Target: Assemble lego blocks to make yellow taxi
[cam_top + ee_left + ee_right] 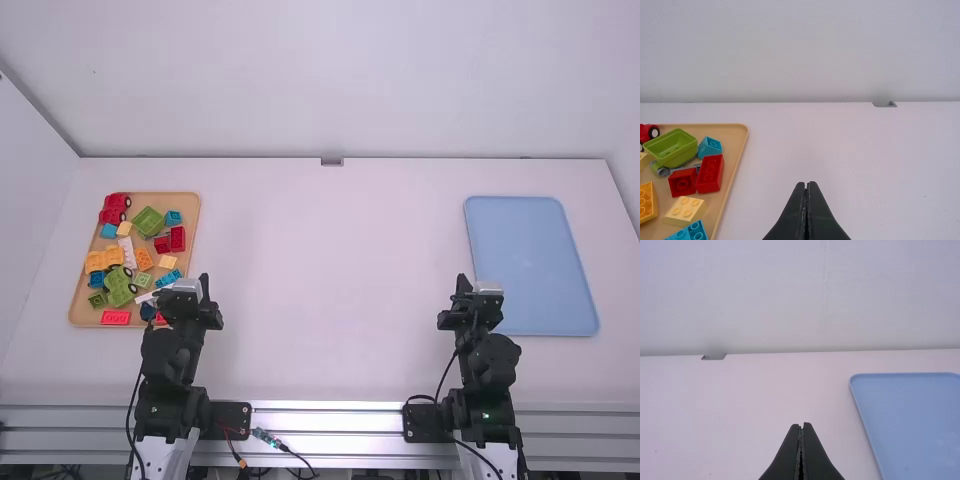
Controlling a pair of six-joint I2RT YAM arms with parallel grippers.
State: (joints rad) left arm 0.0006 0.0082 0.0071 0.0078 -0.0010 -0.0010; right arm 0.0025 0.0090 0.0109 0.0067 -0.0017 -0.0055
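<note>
blocks (177, 238) on tray (189, 204); left hand (188, 303), right hand (471, 303) closed

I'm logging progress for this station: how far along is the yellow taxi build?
Done: apparently nothing yet; the yellow-orange block and pale yellow block lie among mixed pieces in the tan tray.
In hand: nothing; the left gripper and right gripper are shut with nothing between their fingers.
Left: probably the whole job, from picking out taxi pieces to joining them.

Tan tray (76, 312), blue tray (530, 265), white table (330, 290), green wagon (672, 148)
</note>
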